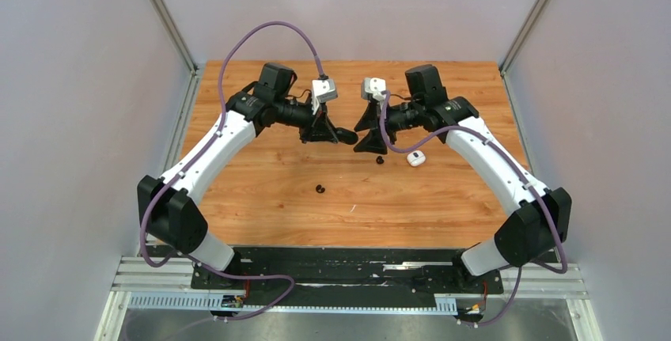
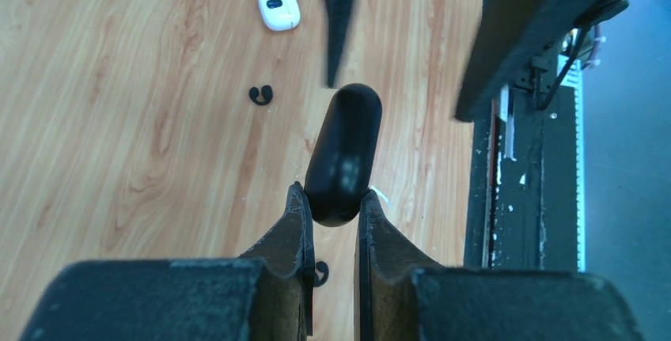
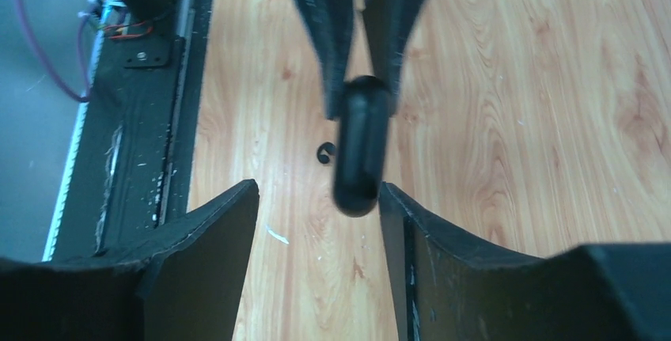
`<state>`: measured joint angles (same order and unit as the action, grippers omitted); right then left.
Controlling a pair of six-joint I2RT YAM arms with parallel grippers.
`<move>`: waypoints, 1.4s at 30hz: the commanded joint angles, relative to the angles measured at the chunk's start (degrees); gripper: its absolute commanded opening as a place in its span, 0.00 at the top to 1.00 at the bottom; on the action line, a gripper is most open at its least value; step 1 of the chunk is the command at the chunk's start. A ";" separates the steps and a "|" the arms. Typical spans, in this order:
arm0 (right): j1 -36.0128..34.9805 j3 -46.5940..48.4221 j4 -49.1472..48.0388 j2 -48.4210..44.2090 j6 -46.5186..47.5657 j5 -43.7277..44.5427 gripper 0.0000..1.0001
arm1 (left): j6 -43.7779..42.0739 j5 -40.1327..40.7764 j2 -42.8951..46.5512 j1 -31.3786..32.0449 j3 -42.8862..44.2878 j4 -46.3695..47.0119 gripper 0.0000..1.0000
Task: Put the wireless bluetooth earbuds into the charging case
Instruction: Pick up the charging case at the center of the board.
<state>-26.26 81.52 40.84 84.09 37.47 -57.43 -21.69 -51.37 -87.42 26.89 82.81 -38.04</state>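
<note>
My left gripper [image 2: 332, 195] is shut on one end of a black oblong charging case [image 2: 344, 151], closed and held above the table; both also show in the top view, the left gripper [image 1: 334, 134] and the case [image 1: 347, 138]. My right gripper [image 3: 316, 191] is open, facing it, and the case's free end [image 3: 362, 151] lies between its jaws, close to the right-hand finger [image 3: 431, 254]. One black earbud [image 1: 379, 160] lies below the right gripper [image 1: 366, 135]. Another black earbud [image 1: 320, 189] lies nearer me. No white earbuds are in view.
A small white rounded case [image 1: 416, 158] with a dark patch lies on the wooden table [image 1: 261, 198] right of the grippers, and also shows in the left wrist view [image 2: 278, 8]. The black base rail [image 1: 348, 266] runs along the near edge.
</note>
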 commanded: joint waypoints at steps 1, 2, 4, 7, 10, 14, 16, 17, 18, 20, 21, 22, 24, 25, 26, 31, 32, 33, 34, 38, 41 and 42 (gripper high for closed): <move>-0.68 1.57 -7.45 1.80 -6.16 6.30 0.41 | 1.41 -2.99 -0.72 0.04 3.42 -1.93 1.00; -0.68 1.62 -8.05 1.84 -6.68 6.92 0.41 | 1.36 -3.10 -0.87 0.01 3.46 -1.98 1.00; -0.70 1.64 -8.60 2.13 -7.07 7.17 0.41 | 0.97 -3.41 -0.98 0.00 3.75 -2.29 1.00; -0.63 1.90 -8.62 3.02 -8.30 6.14 0.46 | 0.71 -3.64 -1.00 0.04 3.70 -2.20 1.00; -0.63 1.70 -8.59 3.55 -9.02 3.50 0.56 | 0.65 -3.79 -0.85 0.02 3.53 -1.94 1.00; -0.63 1.41 -8.65 4.29 -10.05 0.11 0.67 | 0.36 -3.74 -0.47 0.04 3.28 -1.80 1.00; -0.57 1.69 -8.55 5.12 -11.04 -0.48 0.66 | 0.60 -3.70 -0.17 0.01 2.69 -1.08 1.00; -0.46 1.78 -8.58 5.43 -11.30 -1.14 0.64 | 0.64 -3.76 -0.02 0.00 2.61 -0.61 1.00; -0.30 1.92 -8.56 5.75 -11.38 -1.81 0.63 | 0.87 -3.87 0.02 0.04 2.42 -0.23 1.00; -0.15 2.25 -8.50 6.38 -11.48 -2.63 0.67 | 1.20 -4.05 0.00 0.03 2.46 0.22 1.00; -0.11 2.51 -8.54 6.77 -11.53 -2.99 0.72 | 1.25 -4.11 0.00 0.01 2.50 0.32 1.00; 0.08 2.77 -8.56 7.05 -11.70 -3.36 0.80 | 1.38 -4.11 -0.06 0.05 2.48 0.44 1.00; 0.47 3.17 -8.57 7.38 -12.00 -4.17 0.90 | 1.67 -3.79 -0.16 0.06 2.45 0.61 1.00; 0.69 3.38 -8.64 7.42 -12.23 -4.70 0.94 | 1.93 -3.63 -0.31 0.01 2.45 0.74 0.96; 1.03 3.52 -8.60 7.41 -12.44 -5.42 0.98 | 2.62 -3.31 -0.39 0.01 2.27 0.96 0.89; 4.39 4.18 -9.74 7.44 -16.06 -13.75 1.00 | 6.68 -7.88 -0.28 -2.03 -1.36 5.15 0.53; 5.24 4.18 -10.11 7.63 -16.86 -15.07 1.00 | 9.02 -10.64 -0.07 -3.28 -3.27 8.90 0.53; 5.52 4.11 -10.30 7.73 -17.22 -15.97 1.00 | 10.48 -11.97 0.03 -3.88 -4.32 10.95 0.54; 5.58 3.92 -10.46 7.75 -17.25 -16.35 1.00 | 13.26 -14.19 0.07 -4.68 -5.86 14.96 0.54; 5.58 3.44 -11.21 7.75 -17.53 -16.59 1.00 | 16.32 -16.45 -0.92 -5.18 -6.43 18.43 0.54; 5.60 3.34 -12.18 8.03 -18.61 -16.68 1.00 | 17.74 -17.03 -1.07 -5.19 -6.36 19.88 0.49; 5.61 3.34 -12.38 8.16 -18.88 -16.67 1.00 | 18.09 -17.32 -1.17 -5.19 -6.35 20.60 0.47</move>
<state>-20.36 83.09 31.88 91.74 20.40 -70.52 -7.86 -64.18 -89.17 21.34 75.77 -24.03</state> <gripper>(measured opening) 0.247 0.498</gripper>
